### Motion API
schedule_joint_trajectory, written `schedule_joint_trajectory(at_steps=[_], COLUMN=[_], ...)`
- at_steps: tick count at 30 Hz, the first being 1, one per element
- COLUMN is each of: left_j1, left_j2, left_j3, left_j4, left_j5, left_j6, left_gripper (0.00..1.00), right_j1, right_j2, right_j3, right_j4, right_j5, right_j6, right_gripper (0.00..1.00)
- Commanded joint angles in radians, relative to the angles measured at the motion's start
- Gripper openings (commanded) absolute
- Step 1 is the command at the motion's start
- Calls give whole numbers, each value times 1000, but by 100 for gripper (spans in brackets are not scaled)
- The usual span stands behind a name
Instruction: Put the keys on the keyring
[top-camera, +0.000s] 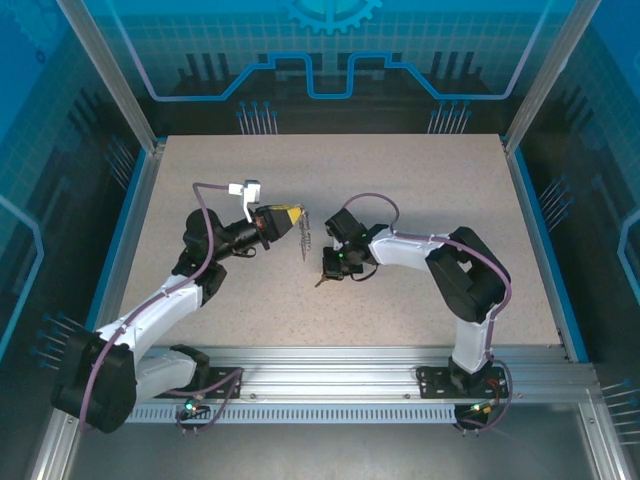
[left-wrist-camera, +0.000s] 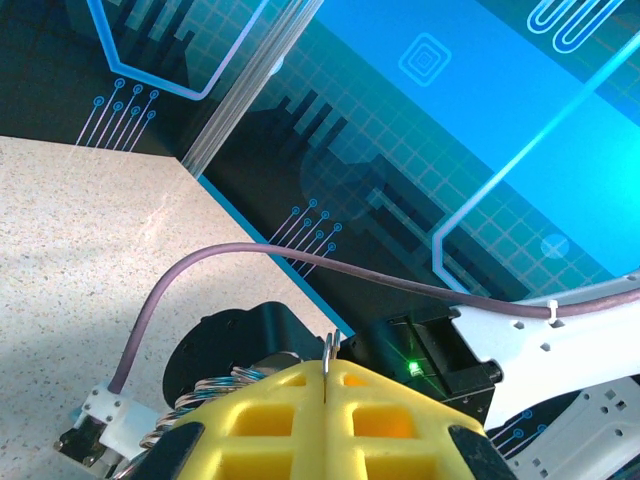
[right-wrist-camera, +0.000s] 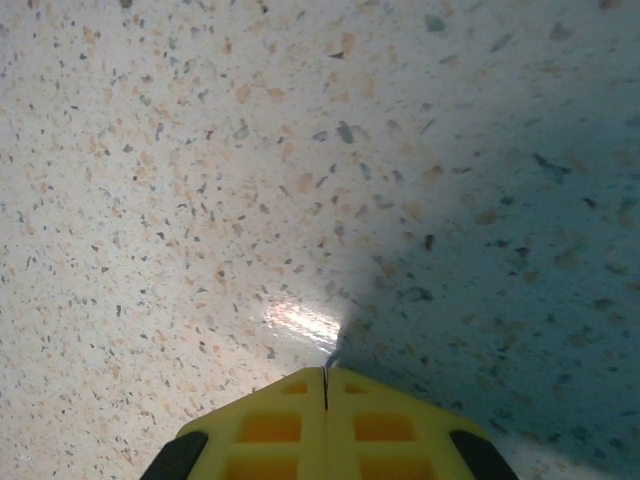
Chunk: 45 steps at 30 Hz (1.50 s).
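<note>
My left gripper (top-camera: 296, 213) is held above the table's middle, its yellow fingers (left-wrist-camera: 280, 400) shut on the keyring (top-camera: 306, 240). The ring's silvery fringe dangles below the tips. In the left wrist view a thin double edge of metal, the keyring (left-wrist-camera: 333, 346), sticks up out of the shut left gripper (left-wrist-camera: 330, 374). My right gripper (top-camera: 321, 281) points down at the table just right of the fringe. In the right wrist view, the right gripper (right-wrist-camera: 325, 373) is shut, and a thin grey sliver (right-wrist-camera: 332, 356) juts from its tips, apparently the key seen edge-on. Its black head is hidden.
The speckled table (top-camera: 420, 190) runs bare behind and to both sides of the arms. The right arm's black wrist (left-wrist-camera: 440, 360) sits close in front of my left gripper. Blue walls and metal posts (top-camera: 535, 90) border the table.
</note>
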Motion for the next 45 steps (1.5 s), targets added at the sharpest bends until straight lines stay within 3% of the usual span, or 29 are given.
schedule_joint_trajectory(at_steps=[1,8,24,34,45], left_j1=[6,6,-27,-106,-160], left_j2=[-6,0,126,218,235], left_j3=[0,5,101,221,287], left_j4=[43,43,35,-53,-145], left_j5=[-11,-1,67,81,47], left_j6=[1,2,62,177,281], left_gripper=[0,0,0,0,0], right_j1=[-38,-125,-346,-351,-305], right_j2=[-70,-271,-675,-722,-724], right_j3=[-29,-61,-186,-185,-141], right_j4=[-17,-9,243,330,307], right_j5=[-5,-65,-422,-471,-490], right_j6=[-14,-72,-209,-186,-232], right_gripper=[0,0,0,0,0])
